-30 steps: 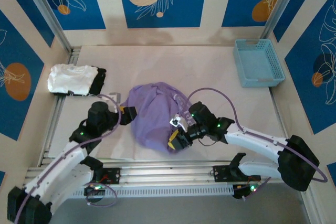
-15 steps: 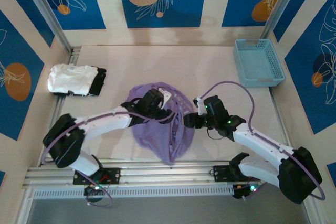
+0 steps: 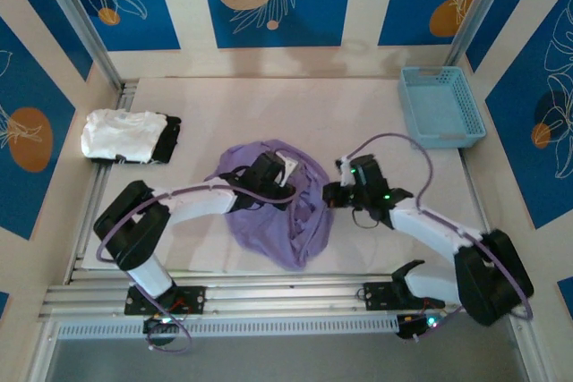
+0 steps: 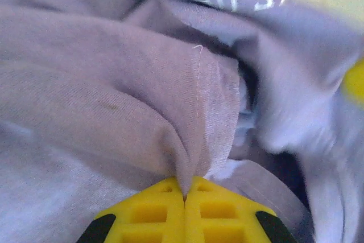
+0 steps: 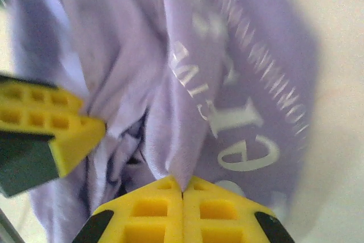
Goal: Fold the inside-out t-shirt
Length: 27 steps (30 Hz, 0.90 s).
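Now that both have snapped shut: left gripper clamps fold of inside-out t-shirt, right gripper clamps printed panel. Shirt bunched mid-surface. Which edges, hard to tell. Grip secured, spreading likely next.

The inside-out t-shirt is soft, matt knit cloth, finely ribbed and creased, with flat white printed lettering. The left gripper and right gripper have jaws of matt yellow moulded plastic with square recesses. The surface looks pale and matt. The basket is perforated light-blue plastic. The rail is dull metal.
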{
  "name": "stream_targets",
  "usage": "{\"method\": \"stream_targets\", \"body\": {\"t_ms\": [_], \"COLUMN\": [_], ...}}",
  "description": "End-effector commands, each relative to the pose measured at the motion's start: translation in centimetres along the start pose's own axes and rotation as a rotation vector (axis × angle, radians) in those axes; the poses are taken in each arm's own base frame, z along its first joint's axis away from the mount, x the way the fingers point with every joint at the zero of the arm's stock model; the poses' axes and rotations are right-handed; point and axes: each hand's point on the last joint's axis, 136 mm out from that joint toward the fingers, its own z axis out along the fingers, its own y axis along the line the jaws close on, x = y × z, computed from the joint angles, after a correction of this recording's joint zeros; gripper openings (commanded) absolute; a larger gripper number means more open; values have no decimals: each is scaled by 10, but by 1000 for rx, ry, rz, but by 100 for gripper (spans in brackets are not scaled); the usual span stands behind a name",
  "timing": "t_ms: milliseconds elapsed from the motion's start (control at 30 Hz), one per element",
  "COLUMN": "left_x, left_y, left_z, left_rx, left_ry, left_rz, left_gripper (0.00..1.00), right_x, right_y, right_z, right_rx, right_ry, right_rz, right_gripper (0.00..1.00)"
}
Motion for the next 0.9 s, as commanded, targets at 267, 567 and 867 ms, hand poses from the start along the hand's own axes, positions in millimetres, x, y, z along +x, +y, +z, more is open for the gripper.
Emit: {"method": "stream_targets", "body": {"t_ms": [267, 567, 867], "left_x": [-207, -159, 22], "left_y": [-95, 35, 135], "left_z": [-171, -189, -108], "left_rx": [375, 122, -274], "left_ry": [-564, -624, -281], "left_rz": [58, -263, -436], "left_gripper": [0, 0, 42], "right_x": [-204, -215, -112], "right_y": [88, 173, 172], "right_z": [-220, -181, 56], "right_rx": [-98, -297, -402], "right_ry": [-602, -483, 150], "right_rz": [-271, -412, -300], "right_gripper": [0, 0, 24]}}
